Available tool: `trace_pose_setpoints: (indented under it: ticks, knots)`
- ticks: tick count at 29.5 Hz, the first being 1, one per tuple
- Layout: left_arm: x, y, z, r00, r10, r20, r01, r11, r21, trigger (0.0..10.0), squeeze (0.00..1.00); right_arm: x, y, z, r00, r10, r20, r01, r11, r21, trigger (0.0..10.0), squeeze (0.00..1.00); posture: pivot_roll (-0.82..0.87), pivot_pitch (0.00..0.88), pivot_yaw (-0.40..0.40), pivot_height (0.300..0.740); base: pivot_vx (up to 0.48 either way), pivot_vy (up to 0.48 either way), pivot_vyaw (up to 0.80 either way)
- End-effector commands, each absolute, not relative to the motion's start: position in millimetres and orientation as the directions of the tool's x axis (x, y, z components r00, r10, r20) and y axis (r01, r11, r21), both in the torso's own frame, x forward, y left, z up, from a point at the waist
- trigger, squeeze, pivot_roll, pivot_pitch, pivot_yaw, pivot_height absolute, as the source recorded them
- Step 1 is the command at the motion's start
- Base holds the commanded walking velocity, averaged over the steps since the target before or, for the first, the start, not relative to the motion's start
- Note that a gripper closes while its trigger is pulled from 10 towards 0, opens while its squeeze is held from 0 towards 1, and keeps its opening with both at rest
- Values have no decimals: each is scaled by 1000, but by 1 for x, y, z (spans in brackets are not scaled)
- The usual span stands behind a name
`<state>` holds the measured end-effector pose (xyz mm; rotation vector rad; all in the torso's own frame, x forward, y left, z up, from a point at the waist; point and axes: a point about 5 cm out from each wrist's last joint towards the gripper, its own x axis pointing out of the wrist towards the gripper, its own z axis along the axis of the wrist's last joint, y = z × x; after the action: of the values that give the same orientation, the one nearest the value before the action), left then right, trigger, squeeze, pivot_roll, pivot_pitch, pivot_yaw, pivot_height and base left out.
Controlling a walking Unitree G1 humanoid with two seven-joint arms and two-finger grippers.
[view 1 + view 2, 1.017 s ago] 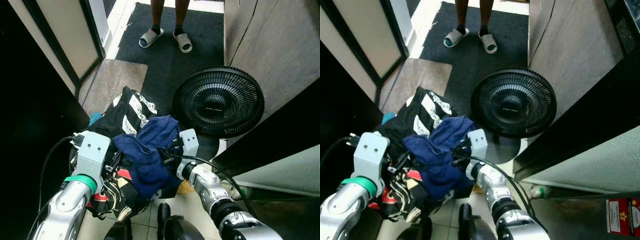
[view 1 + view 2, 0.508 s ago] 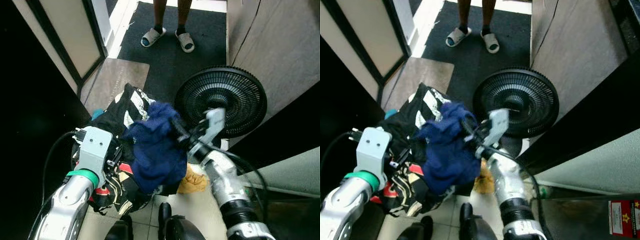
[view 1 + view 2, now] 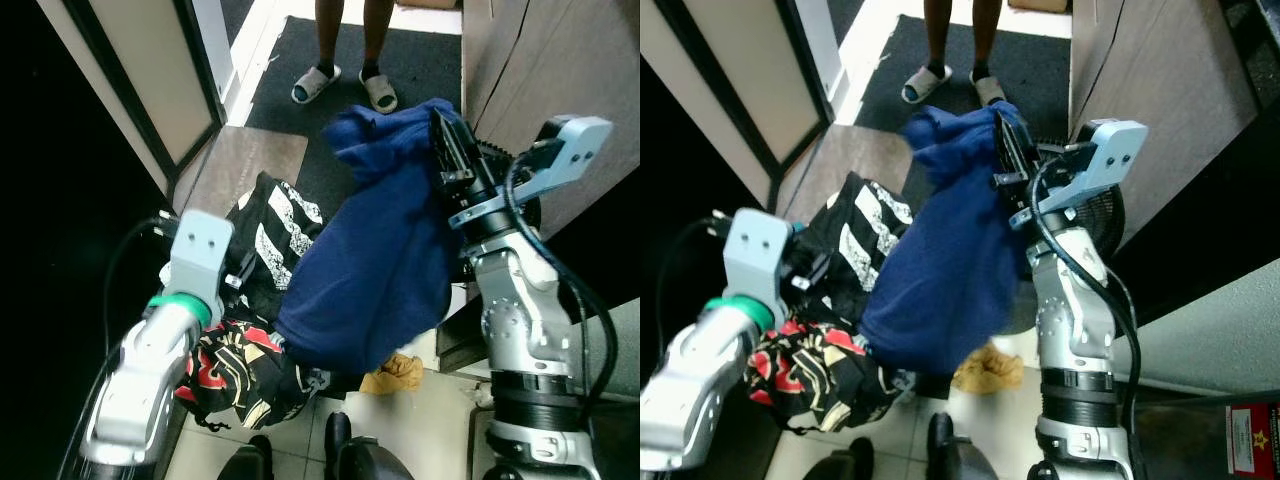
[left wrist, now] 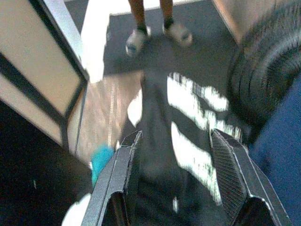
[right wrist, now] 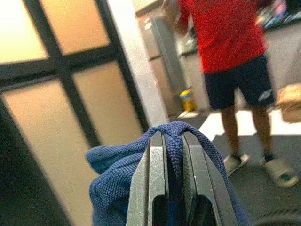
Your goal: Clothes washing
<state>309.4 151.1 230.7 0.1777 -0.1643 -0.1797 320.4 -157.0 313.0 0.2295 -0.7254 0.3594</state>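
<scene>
My right gripper (image 3: 446, 152) is raised high and shut on a dark blue garment (image 3: 380, 260), which hangs down from it in a long fold. The right wrist view shows the blue garment (image 5: 117, 183) pinched between the two fingers (image 5: 155, 174). Below lies a heap of clothes: a black garment with white patches (image 3: 275, 225) and a red, black and cream patterned one (image 3: 230, 365). My left gripper (image 4: 176, 179) stands open just over the black and white garment (image 4: 188, 117), with nothing between its fingers.
A black floor fan (image 3: 1105, 215) stands behind my right arm, against a wooden panel (image 3: 560, 60). A person in sandals (image 3: 345, 85) stands on the dark mat (image 3: 420, 60) ahead. A yellow cloth (image 3: 395, 372) lies on the tiles. A framed door (image 3: 150, 80) is at left.
My right gripper has lifted the blue garment up off the heap, from low over the clothes to high in front of the fan. The left arm has stayed by the heap.
</scene>
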Motion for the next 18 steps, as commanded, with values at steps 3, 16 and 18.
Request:
trace_pose_setpoints:
  ticks: [3, 16, 18]
  knots:
    - [311, 152, 239, 968, -186, 169, 161, 975, 152, 10000, 0, 309, -169, 325, 674, 173, 718, -324, 943, 77, 10000, 0, 80, 160, 85, 740, 0, 0, 0]
    - [321, 133, 247, 950, -238, 200, 215, 968, 130, 10000, 0, 313, -190, 311, 765, -2, 644, -145, 974, 175, 10000, 0, 31, 116, 106, 740, 0, 0, 0]
    - [321, 133, 246, 951, -240, 198, 217, 967, 131, 10000, 0, 312, -191, 320, 747, -9, 665, -144, 974, 175, 10000, 0, 31, 116, 106, 740, 0, 0, 0]
